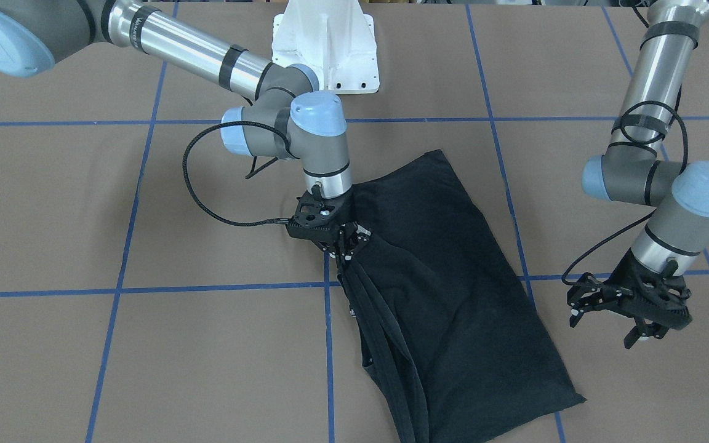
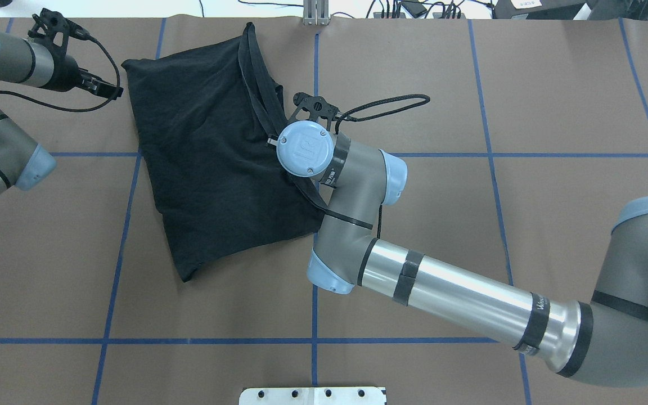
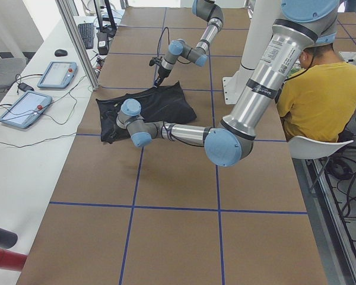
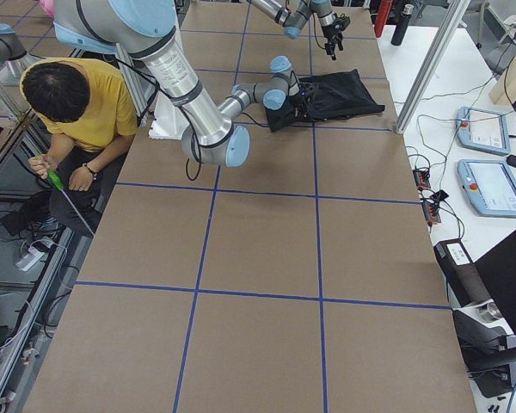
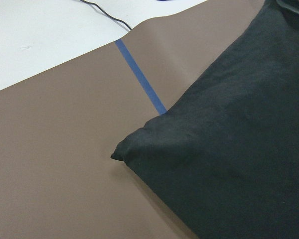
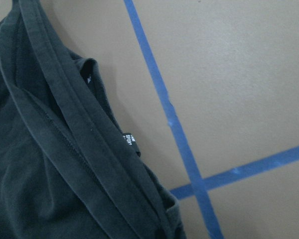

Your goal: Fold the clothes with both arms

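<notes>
The right gripper (image 1: 347,247) is closed on the T-shirt (image 1: 453,277). Its fingers pinch a bunch of hemmed edges at the cloth's right side, and those edges rise in tight ridges toward the fingertips. In the overhead view the wrist of the right arm (image 2: 459,292) hides the fingers. The right wrist view shows the hems running diagonally, with a small black and white label (image 6: 128,138) on one fold.

The left gripper (image 1: 604,323) has its fingers spread apart with nothing between them. It sits just beyond the shirt's far left corner and does not touch the cloth. The left wrist view looks down on that pointed corner, which lies flat on the table. The left arm (image 1: 656,111) bends down to the gripper from the robot's side.

The black T-shirt is folded into a rough rectangle. It lies at a slant in the far part of the table (image 2: 554,101), left of the centre line. Only plain black fabric shows, with no print in sight. The corner nearest the robot comes to a point, and the far end nearly reaches the table's edge.

Brown paper covers the table, and blue tape lines (image 2: 314,337) mark it into squares. One of these lines runs under the shirt's far left corner. The robot's white pedestal (image 1: 324,49) stands at the near edge. In the side views a person (image 3: 320,95) in a yellow shirt sits beside it.
</notes>
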### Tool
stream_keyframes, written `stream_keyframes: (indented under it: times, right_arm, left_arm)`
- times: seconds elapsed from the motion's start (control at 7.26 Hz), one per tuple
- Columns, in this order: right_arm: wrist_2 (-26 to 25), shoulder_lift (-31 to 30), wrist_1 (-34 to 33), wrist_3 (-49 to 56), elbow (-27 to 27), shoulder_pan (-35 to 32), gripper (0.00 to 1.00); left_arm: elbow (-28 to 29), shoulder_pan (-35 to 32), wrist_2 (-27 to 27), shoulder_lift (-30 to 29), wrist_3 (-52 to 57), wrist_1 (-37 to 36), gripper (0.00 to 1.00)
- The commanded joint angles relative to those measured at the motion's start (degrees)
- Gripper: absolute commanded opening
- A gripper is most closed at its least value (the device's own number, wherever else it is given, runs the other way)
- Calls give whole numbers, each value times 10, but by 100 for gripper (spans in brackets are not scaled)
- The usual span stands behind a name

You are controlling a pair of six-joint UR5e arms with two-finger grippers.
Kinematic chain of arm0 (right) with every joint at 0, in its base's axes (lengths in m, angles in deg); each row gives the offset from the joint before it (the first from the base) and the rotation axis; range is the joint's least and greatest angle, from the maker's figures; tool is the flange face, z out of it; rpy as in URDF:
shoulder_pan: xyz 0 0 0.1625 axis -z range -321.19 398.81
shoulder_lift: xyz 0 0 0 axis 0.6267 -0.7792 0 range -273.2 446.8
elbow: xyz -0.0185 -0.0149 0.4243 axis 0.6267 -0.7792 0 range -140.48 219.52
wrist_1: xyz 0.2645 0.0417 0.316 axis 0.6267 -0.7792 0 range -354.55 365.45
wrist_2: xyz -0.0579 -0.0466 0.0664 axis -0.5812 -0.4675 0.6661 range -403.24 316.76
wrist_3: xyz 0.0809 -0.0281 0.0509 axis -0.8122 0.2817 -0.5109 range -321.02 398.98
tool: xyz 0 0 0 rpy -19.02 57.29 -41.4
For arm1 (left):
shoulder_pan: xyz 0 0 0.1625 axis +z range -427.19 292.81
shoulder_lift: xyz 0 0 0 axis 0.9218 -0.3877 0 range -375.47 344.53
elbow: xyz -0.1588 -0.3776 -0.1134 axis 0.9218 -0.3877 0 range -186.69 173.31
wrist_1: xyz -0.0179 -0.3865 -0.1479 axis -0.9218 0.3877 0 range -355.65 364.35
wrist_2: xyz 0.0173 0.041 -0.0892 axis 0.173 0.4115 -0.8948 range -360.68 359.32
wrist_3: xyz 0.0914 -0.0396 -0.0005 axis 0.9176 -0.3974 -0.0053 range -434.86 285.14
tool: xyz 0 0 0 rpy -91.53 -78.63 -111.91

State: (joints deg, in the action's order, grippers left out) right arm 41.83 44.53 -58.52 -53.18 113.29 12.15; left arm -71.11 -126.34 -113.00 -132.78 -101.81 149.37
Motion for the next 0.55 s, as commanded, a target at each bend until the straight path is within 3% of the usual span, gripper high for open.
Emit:
stream_keyframes:
  times: [0.0,0.14,0.41]
  right_arm:
    - [-29,-104,-4,0,129,40,0]
    - [-39,-119,-31,0,165,55,0]
    - [-40,-120,-60,0,184,60,0]
  left_arm:
    - [0,0,0,0,1,0,100]
    - [0,0,0,0,0,0,100]
    - [0,0,0,0,0,0,100]
